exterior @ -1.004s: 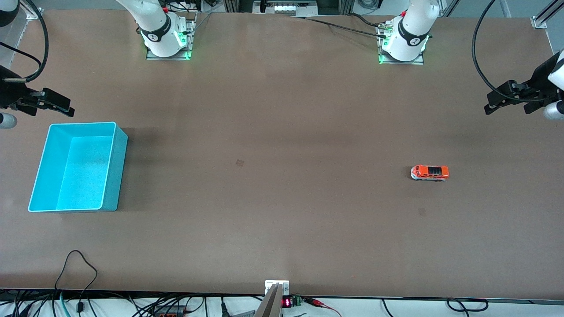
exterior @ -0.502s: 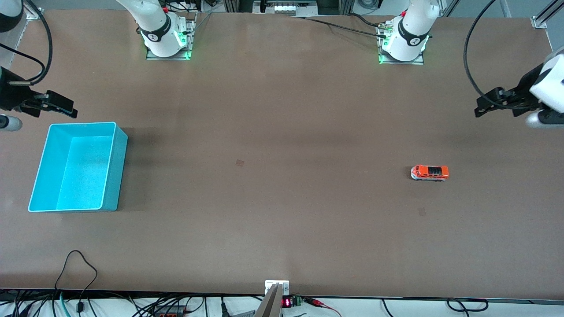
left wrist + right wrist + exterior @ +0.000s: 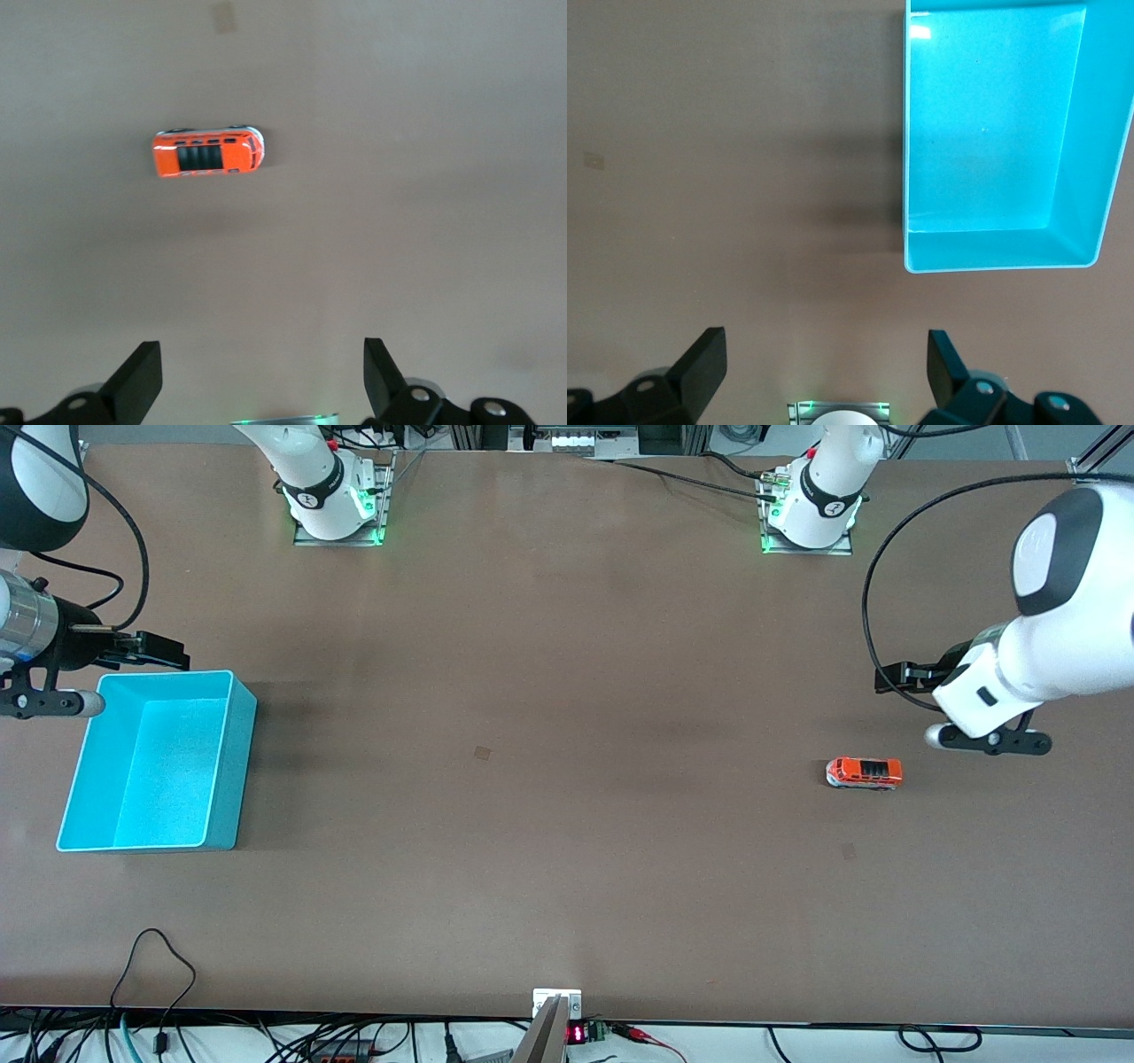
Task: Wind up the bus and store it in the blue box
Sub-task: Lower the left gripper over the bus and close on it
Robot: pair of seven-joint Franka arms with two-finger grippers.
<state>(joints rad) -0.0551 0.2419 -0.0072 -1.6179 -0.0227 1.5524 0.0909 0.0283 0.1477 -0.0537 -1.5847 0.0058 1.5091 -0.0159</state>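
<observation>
The small orange-red bus (image 3: 865,772) stands on its wheels on the brown table, toward the left arm's end; it also shows in the left wrist view (image 3: 209,153). My left gripper (image 3: 890,677) hangs open and empty over bare table beside the bus, its fingers (image 3: 142,376) apart from it. The blue box (image 3: 232,762) stands empty at the right arm's end. My right gripper (image 3: 166,655) is open and empty over the table beside the box's rim nearest the robots. The right wrist view shows the box's rim (image 3: 1001,264) and the open gripper (image 3: 826,367).
The two arm bases (image 3: 337,509) (image 3: 811,514) stand along the table's edge by the robots. Cables (image 3: 159,965) and a small display (image 3: 576,1034) lie along the edge nearest the front camera. A faint mark (image 3: 482,753) is on the table's middle.
My left arm has swung in from the table's end and its gripper now hangs close to the bus. My right gripper has moved a little toward the blue box. The bus and the box have not moved.
</observation>
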